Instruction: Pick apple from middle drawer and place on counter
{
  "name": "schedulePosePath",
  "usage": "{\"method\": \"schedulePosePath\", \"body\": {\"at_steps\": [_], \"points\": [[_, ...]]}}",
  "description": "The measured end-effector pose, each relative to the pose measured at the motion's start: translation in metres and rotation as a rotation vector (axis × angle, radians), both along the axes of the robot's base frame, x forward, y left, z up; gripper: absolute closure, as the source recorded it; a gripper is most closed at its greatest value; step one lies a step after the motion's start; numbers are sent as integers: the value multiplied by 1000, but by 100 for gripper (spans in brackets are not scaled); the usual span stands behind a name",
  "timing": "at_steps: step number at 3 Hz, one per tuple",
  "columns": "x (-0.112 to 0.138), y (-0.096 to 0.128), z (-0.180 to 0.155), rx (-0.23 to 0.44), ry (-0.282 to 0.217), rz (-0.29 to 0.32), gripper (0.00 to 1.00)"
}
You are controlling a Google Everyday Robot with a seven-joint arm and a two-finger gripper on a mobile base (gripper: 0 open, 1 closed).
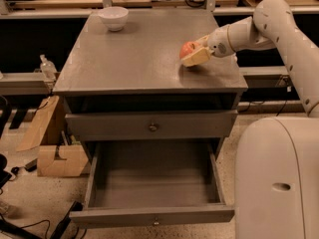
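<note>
The apple (188, 49), red with an orange patch, is at the right side of the counter (134, 59), low over its surface or resting on it. My gripper (195, 50) reaches in from the right and is opening around the apple, with one pale finger (197, 59) in front of it and one behind. The middle drawer (154, 185) is pulled fully open below, and its deep tray is empty. Its small dark knob (156, 222) faces front.
A white bowl (113, 18) stands at the counter's back left. A closed drawer front with a brassy knob (153, 127) sits above the open drawer. My white base (279, 178) is at the right. Cardboard (55, 158) and cables lie on the floor at left.
</note>
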State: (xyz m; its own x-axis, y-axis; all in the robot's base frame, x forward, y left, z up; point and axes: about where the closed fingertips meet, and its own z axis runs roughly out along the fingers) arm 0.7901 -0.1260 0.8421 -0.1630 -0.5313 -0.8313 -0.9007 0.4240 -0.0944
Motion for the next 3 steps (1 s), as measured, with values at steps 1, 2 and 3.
{"method": "schedulePosePath", "body": {"at_steps": [1,2,3], "points": [[0,1,-1,0,1,2,20],[0,2,-1,0,2,2,0],[0,2,-1,0,2,2,0]]}}
